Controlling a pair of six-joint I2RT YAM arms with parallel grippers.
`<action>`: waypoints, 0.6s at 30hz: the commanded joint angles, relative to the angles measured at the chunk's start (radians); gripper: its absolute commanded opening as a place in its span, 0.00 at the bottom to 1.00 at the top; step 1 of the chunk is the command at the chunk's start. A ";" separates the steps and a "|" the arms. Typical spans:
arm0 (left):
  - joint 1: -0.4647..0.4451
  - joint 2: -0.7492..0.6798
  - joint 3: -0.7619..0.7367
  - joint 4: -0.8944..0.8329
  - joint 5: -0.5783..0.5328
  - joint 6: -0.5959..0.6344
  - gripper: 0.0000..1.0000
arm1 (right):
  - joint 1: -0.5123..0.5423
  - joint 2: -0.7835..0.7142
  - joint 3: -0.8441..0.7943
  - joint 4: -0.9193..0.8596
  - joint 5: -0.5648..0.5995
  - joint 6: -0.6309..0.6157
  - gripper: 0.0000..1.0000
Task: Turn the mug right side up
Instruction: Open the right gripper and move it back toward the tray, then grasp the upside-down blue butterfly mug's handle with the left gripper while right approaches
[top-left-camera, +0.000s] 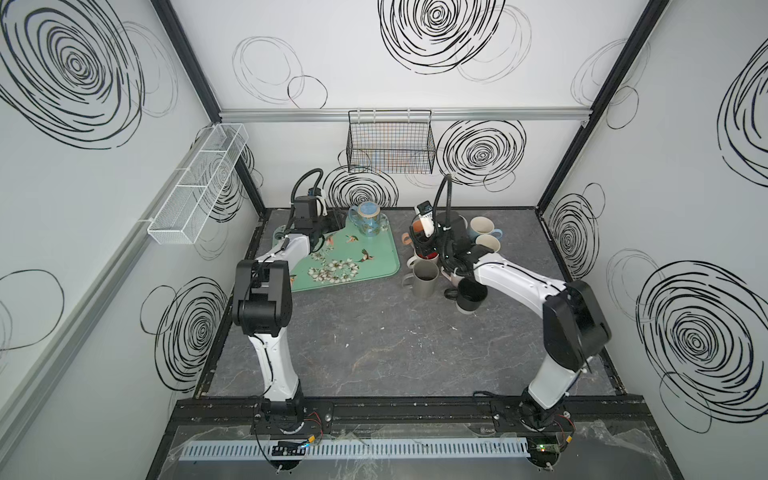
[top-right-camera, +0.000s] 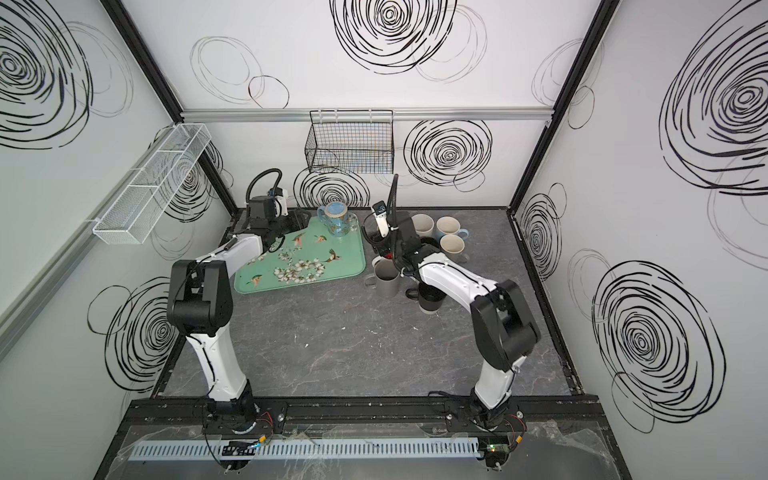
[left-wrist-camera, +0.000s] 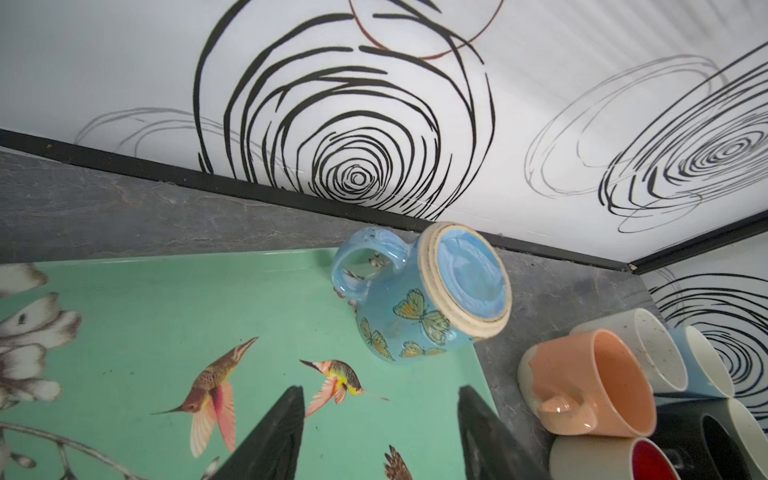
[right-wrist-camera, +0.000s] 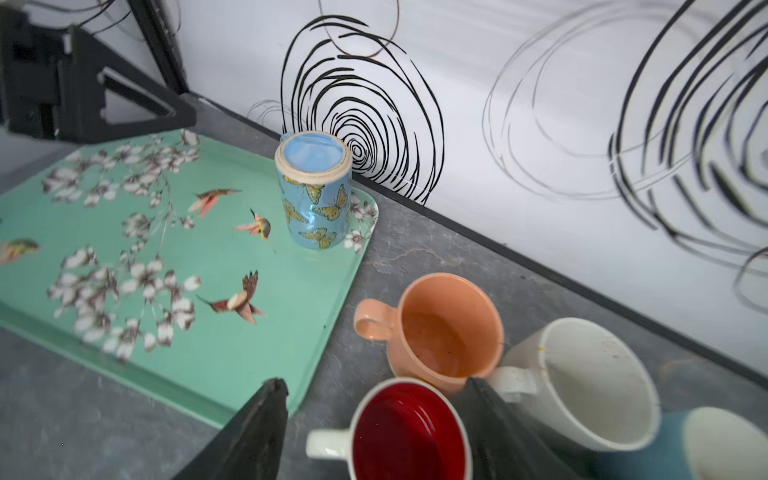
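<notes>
A blue glazed ceramic mug w/ yellow butterflies (top-left-camera: 368, 218) (top-right-camera: 337, 218) (left-wrist-camera: 419, 299) (right-wrist-camera: 316, 195) is seen upside down, base up, rim down on a mint-green rectangular tray printed w/ birds and blossoms (top-left-camera: 382, 245) (left-wrist-camera: 145, 316) (right-wrist-camera: 232, 353). It is placed at the tray's back right corner, near the back edge of the dark grey marbled desk (top-left-camera: 374, 353). Its handle is turned toward the desk's left edge.

The left pincer (left-wrist-camera: 380, 392) is held over the tray just beside the mug, apart from it; jaws are spread, nothing is gripped.

The right pincer (right-wrist-camera: 376, 382) is held above a cluster of upright mugs beside the tray's right edge, incl. a peach ceramic mug (right-wrist-camera: 440, 332) and a white mug w/ red inside (right-wrist-camera: 407, 432); jaws are spread wide, nothing is gripped.
</notes>
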 joint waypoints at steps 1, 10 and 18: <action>0.010 0.046 0.090 0.070 0.001 -0.008 0.62 | 0.025 0.126 0.140 -0.090 0.057 0.327 0.69; 0.014 0.213 0.181 0.216 0.055 -0.103 0.61 | 0.043 0.384 0.382 -0.046 0.009 0.529 0.64; -0.021 0.425 0.431 0.260 0.128 -0.154 0.60 | 0.030 0.536 0.562 -0.039 0.029 0.524 0.64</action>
